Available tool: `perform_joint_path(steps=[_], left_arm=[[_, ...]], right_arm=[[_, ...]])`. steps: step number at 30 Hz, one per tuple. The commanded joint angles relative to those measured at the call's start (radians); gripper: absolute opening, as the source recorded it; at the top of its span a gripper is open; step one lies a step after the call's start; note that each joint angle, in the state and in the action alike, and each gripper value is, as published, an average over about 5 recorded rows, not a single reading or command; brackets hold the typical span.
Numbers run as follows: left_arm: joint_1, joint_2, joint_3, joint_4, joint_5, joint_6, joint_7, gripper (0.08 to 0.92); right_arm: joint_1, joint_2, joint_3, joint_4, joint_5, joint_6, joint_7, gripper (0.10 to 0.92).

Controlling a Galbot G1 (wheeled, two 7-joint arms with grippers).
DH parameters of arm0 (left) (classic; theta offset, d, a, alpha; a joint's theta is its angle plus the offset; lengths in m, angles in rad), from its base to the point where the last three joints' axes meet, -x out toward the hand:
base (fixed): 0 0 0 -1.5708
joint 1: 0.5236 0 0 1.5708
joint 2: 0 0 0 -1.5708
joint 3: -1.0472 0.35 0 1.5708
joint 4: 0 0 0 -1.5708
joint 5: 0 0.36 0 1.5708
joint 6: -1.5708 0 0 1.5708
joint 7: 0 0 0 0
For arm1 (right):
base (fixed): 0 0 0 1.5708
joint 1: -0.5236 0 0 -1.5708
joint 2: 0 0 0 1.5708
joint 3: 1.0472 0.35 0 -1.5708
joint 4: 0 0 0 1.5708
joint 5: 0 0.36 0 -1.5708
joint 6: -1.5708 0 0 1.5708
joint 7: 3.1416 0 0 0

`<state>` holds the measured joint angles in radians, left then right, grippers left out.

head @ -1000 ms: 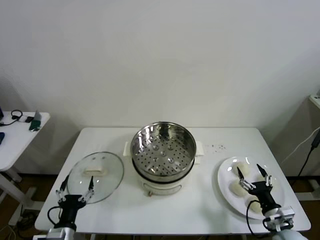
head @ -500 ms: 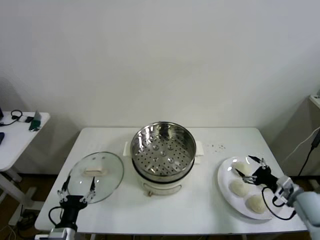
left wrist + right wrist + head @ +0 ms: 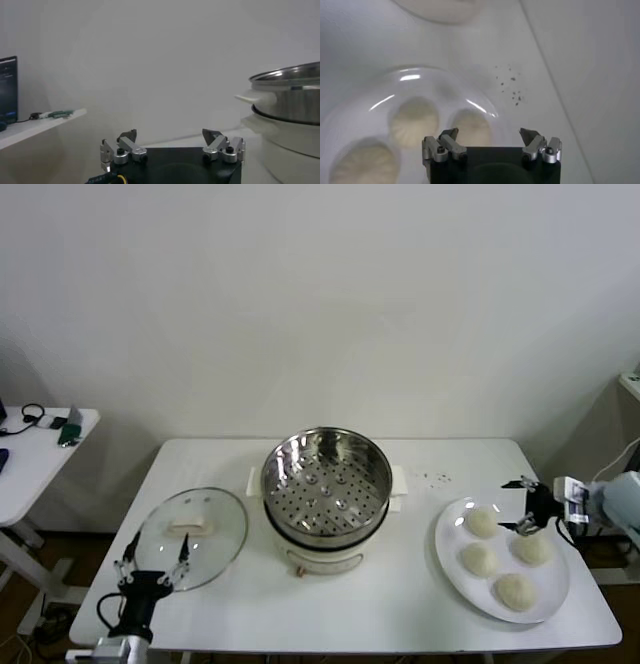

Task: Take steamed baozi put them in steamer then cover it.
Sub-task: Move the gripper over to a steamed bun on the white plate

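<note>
Steamed baozi (image 3: 481, 522): you are looking at four cream buns sitting on a white plate (image 3: 450, 559) at the table's (image 3: 400, 604) right end, well apart from the steamer (image 3: 327, 484) at the centre. Right pincer (image 3: 528, 506): hovering released just above the plate's far edge, the buns lying below and toward the robot; this arm is much the nearer. Cover (image 3: 192, 534): lying flat at the table's left. Left pincer (image 3: 153, 565): idling released by the cover's near rim. Right wrist view: showing only three buns, one cut off.
</note>
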<state>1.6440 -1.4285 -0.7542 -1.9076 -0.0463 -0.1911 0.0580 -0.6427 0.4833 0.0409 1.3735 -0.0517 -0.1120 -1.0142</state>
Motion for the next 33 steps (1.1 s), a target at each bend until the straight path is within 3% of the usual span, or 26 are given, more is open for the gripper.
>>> perform_joint_path(steps=[1,14,33], left_arm=[[-0.004,0.008,-0.001,0.003,-0.013,0.001,0.000,0.823],[-0.026,0.013,-0.020,0.015,-0.013,0.028,-0.004,0.823],[-0.032,0.014,-0.024,0.031,-0.008,0.032,-0.005,0.823]], right_arm=[[0.466,-0.045,-0.536,-0.166,-0.037,0.004,-0.143,0.823],[0.724,0.166,-0.931,-0.373,0.007,0.013,-0.152,0.823],[0.660,0.259,-0.908,-0.441,-0.036,0.027,-0.132,0.823]])
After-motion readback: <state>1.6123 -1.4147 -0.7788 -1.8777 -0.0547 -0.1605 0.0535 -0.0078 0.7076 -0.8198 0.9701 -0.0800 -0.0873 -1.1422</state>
